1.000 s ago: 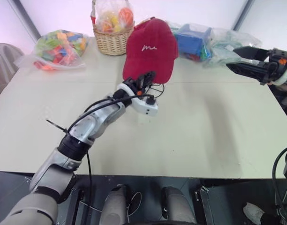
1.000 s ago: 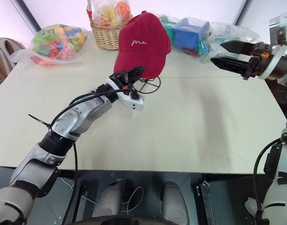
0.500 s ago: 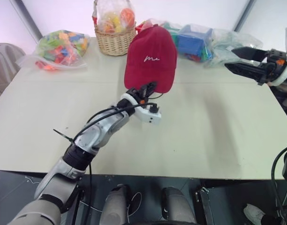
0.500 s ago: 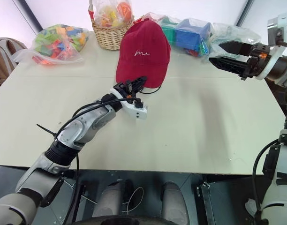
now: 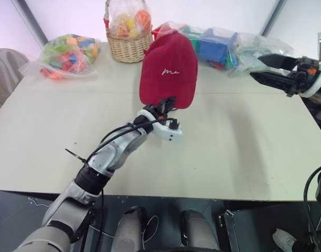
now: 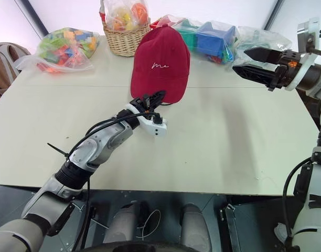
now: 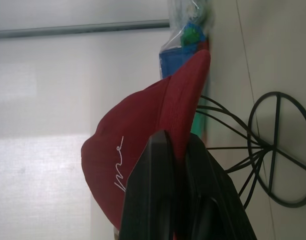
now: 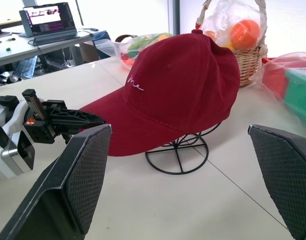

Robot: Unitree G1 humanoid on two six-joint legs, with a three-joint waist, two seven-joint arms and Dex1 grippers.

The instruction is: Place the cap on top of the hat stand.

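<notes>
The dark red cap (image 5: 168, 65) rests over the black wire hat stand (image 8: 177, 159) at the middle of the table's far side. Its crown covers the cage, and only the lower hoops and the round wire base (image 7: 278, 150) stick out below. My left gripper (image 5: 166, 102) is at the near edge of the brim, shut on it; the brim's red fabric lies between the black fingers (image 7: 153, 190). My right gripper (image 6: 240, 60) hovers open above the table's right side, pointing at the cap and well clear of it.
A wicker basket (image 5: 128, 44) with bagged toys stands behind the cap. A bag of coloured blocks (image 5: 68, 52) lies at the far left, and bags with a blue box (image 5: 218, 44) at the far right. The beige table (image 5: 228, 152) stretches toward me.
My left gripper has sunk a little with the brim, bringing the cap lower over the stand so less wire shows. The right arm has held still.
</notes>
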